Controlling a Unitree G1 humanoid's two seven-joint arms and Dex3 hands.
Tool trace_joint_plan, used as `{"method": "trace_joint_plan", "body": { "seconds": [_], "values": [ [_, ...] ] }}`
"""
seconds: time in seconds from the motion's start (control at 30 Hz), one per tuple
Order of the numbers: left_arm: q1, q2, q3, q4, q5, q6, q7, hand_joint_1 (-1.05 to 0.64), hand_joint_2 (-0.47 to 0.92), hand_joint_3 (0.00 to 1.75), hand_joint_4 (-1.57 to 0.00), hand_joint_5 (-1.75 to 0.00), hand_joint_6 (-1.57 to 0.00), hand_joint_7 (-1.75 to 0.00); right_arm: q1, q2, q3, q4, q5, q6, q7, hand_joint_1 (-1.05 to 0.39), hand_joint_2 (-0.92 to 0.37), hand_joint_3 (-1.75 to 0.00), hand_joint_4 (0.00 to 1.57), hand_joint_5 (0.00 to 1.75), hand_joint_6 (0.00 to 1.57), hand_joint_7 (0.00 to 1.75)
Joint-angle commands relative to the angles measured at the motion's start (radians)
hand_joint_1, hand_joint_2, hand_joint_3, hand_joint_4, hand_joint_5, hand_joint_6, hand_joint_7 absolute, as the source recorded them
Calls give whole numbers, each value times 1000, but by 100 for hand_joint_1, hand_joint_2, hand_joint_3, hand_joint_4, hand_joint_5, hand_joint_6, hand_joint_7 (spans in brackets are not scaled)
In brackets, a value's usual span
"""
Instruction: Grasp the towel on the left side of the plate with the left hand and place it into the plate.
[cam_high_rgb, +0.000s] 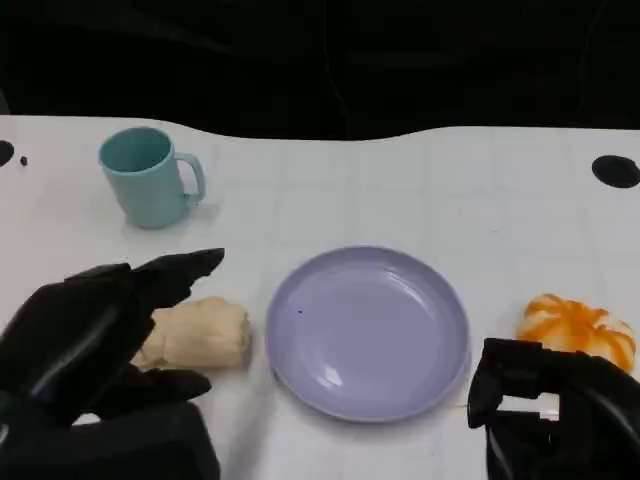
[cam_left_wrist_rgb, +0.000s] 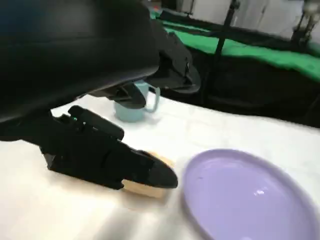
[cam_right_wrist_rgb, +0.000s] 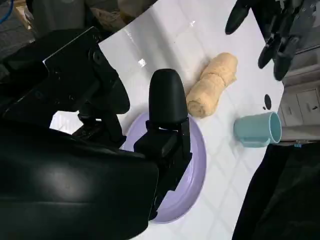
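A rolled beige towel (cam_high_rgb: 200, 335) lies on the white table just left of the lavender plate (cam_high_rgb: 368, 330). My left hand (cam_high_rgb: 95, 335) hovers over the towel's left end with its fingers spread apart, one above and one below the roll, holding nothing. The left wrist view shows the towel (cam_left_wrist_rgb: 149, 189) peeking out under a black finger (cam_left_wrist_rgb: 140, 170), beside the plate (cam_left_wrist_rgb: 250, 200). My right hand (cam_high_rgb: 550, 400) rests near the plate's right rim and holds nothing. The right wrist view shows the towel (cam_right_wrist_rgb: 212, 85) beyond the plate (cam_right_wrist_rgb: 192, 165).
A teal mug (cam_high_rgb: 150, 178) stands at the back left, also seen as the mug (cam_left_wrist_rgb: 132, 106) and the mug (cam_right_wrist_rgb: 257, 130). An orange-and-white object (cam_high_rgb: 580, 328) lies right of the plate. A dark edge bounds the table's far side.
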Motion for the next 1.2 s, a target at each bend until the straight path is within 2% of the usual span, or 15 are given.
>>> {"method": "trace_joint_plan", "body": {
  "seconds": [0.03, 0.3, 0.43, 0.73, 0.93, 0.97, 1.0, 1.03, 1.07, 1.1, 1.17, 1.2],
  "values": [
    [-66, -6, -80, 85, 154, 34, -53, -63, 91, 3, -27, -20, -29, 0, 4, -10, -7, -18, 2, 5, -2, 5, -46, -146, 81, 175, 67, 161],
    [-168, -49, -162, 273, 305, 40, -60, -65, 90, 0, -30, -18, -29, 0, 6, -7, -15, -29, 11, 20, -3, 5, -46, -146, 82, 175, 68, 161],
    [-250, -78, -204, 435, 354, 66, -84, -64, 91, 0, -30, -15, -28, 0, 11, -6, -10, -34, 7, 24, -7, 5, -45, -146, 82, 175, 68, 161],
    [-355, -119, -265, 729, 355, 33, 2, -60, 91, 0, -39, -10, -32, -1, 18, -2, -7, -37, 10, 23, -7, 3, -44, -146, 82, 175, 69, 160],
    [-391, -137, -281, 901, 296, -37, 84, -50, 92, 9, -46, -10, -34, -1, 21, -1, -2, -49, 8, 27, -12, 3, -44, -146, 82, 175, 69, 159],
    [-389, -138, -278, 928, 282, -61, 119, -44, 92, 12, -54, -13, -37, -2, 20, -1, -1, -53, 7, 30, -15, 3, -44, -146, 82, 175, 69, 159],
    [-386, -137, -275, 948, 270, -80, 148, -37, 92, 20, -68, -21, -48, -6, 20, -2, 0, -57, 7, 32, -17, 3, -44, -146, 82, 175, 69, 159],
    [-379, -133, -267, 967, 250, -118, 196, -34, 92, 24, -72, -24, -53, -7, 20, -2, 1, -59, 6, 32, -18, 3, -44, -146, 82, 175, 69, 159],
    [-372, -126, -261, 982, 234, -154, 240, -31, 92, 28, -81, -30, -67, -11, 19, -2, 2, -62, 7, 34, -19, 3, -44, -147, 82, 175, 69, 159],
    [-361, -117, -253, 995, 219, -205, 311, -27, 92, 30, -87, -61, -89, -10, 19, -2, 2, -64, 7, 38, -22, 3, -44, -147, 82, 175, 69, 159],
    [-339, -103, -238, 1017, 197, -301, 456, -25, 92, 30, -85, -115, -114, -10, 17, 0, -1, -64, 11, 43, -23, 3, -44, -147, 82, 175, 69, 159],
    [-331, -99, -233, 1027, 193, -334, 518, -25, 92, 34, -80, -148, -115, -33, 16, 0, -2, -63, 11, 44, -23, 3, -44, -147, 82, 175, 69, 159]
  ]
}}
